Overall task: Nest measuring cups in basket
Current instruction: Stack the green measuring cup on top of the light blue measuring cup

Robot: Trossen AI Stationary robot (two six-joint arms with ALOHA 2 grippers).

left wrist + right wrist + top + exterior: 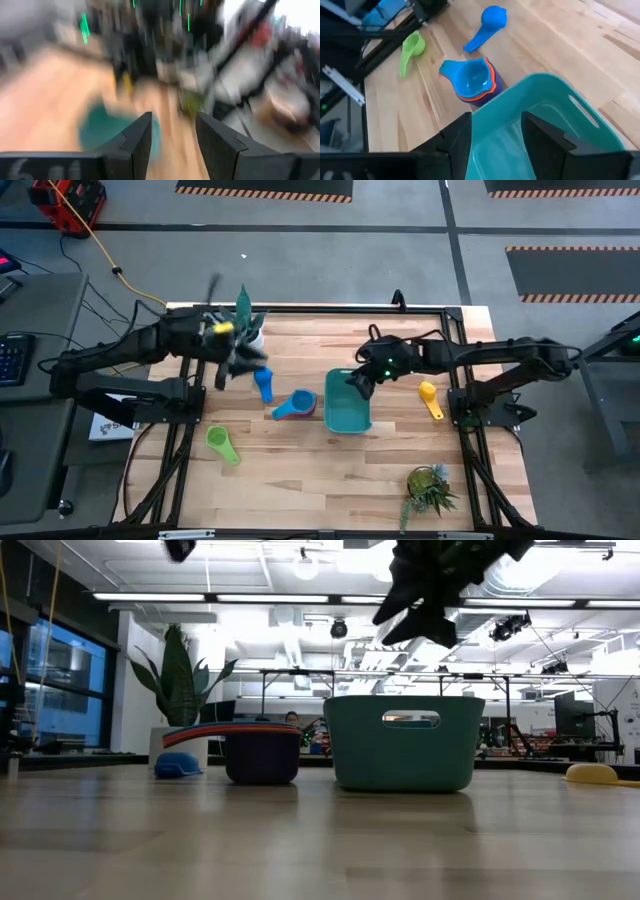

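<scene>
- Hovering over the teal basket (347,416), the right pincer (358,383) has its fingers spread with nothing between them, above the basket's 12 o'clock end.
- Left pincer (172,145) is spread and empty, raised near the potted plant (243,320) at the tabletop's (330,480) 11 o'clock.
- Stacked cups (472,82) sit just beside the basket at 9 o'clock.
- Blue cup (263,383), green cup (221,442) and yellow cup (430,397) lie loose on the tabletop.
</scene>
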